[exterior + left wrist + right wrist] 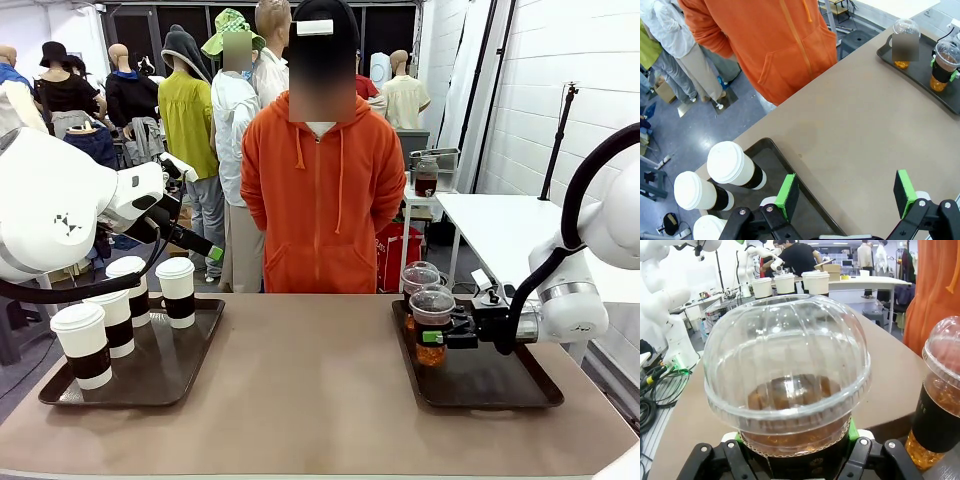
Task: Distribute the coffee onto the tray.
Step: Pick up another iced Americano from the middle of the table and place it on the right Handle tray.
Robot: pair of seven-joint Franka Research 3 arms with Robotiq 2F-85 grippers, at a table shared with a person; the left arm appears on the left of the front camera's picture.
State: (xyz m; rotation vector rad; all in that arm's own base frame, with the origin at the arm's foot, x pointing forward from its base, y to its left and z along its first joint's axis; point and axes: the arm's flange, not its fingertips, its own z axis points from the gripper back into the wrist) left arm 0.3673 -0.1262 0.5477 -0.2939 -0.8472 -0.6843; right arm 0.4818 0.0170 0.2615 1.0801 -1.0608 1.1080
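Four white paper cups of coffee with dark bands, such as one at the front [82,343] and one at the back [177,290], stand on the left tray [190,350]. Two clear dome-lidded cups sit over the right tray [500,385]. My right gripper [432,337] is shut on the nearer clear cup [432,305] [790,385], low at the tray's left end; I cannot tell if it touches the tray. The other clear cup [419,274] [940,400] stands just behind it. My left gripper [845,192] [207,248] hangs open and empty above the left tray's paper cups [732,165].
A person in an orange hoodie [320,190] stands at the table's far edge, with no hands over the table. The brown tabletop [310,380] lies bare between the two trays. A white table [500,225] stands beyond the right tray.
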